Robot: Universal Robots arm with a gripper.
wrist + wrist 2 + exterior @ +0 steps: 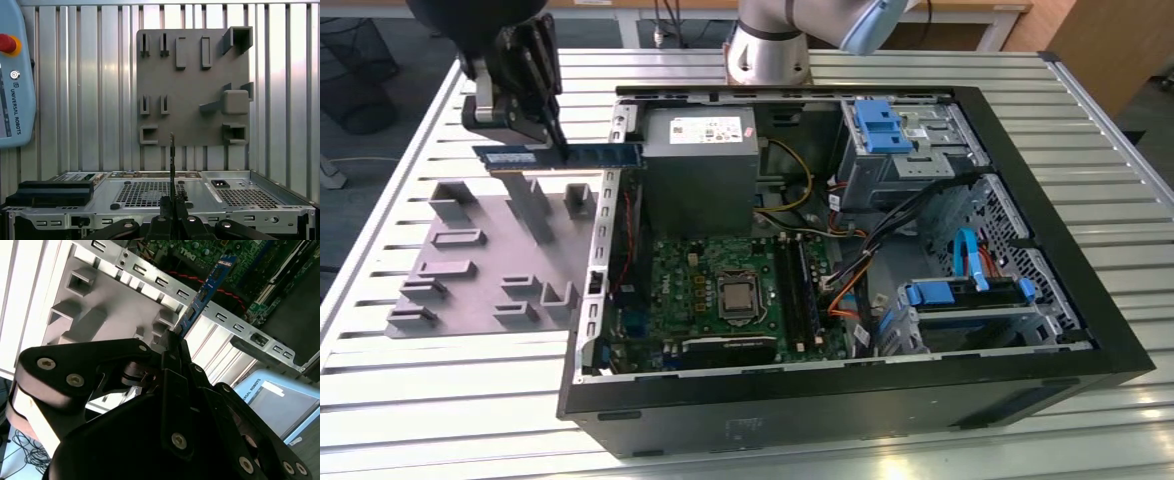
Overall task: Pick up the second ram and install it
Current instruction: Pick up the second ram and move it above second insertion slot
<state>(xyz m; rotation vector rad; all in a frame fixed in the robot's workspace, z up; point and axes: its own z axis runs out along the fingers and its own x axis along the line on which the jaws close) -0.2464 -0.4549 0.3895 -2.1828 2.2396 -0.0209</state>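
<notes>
The second ram (560, 155), a thin blue-green stick, hangs level in the air above the far end of the grey tray (454, 275), just outside the case wall on the exterior view's left. My gripper (544, 135) is shut on it from above. The stick (207, 290) juts out past the fingertips (176, 342) in the second wrist view. It shows edge-on (172, 160) in the first wrist view, with the tray (195, 115) beyond it. The green motherboard (720, 290) lies inside the open case, with long dark slots (801, 290) beside the silver processor.
The open computer case (1067, 300) lies on a slatted metal table (440, 400). Inside are a power supply (700, 135), loose cables (854, 270) and blue drive brackets (947, 292). The tray carries several upright posts. A pendant with a red button (15, 75) rests on the table.
</notes>
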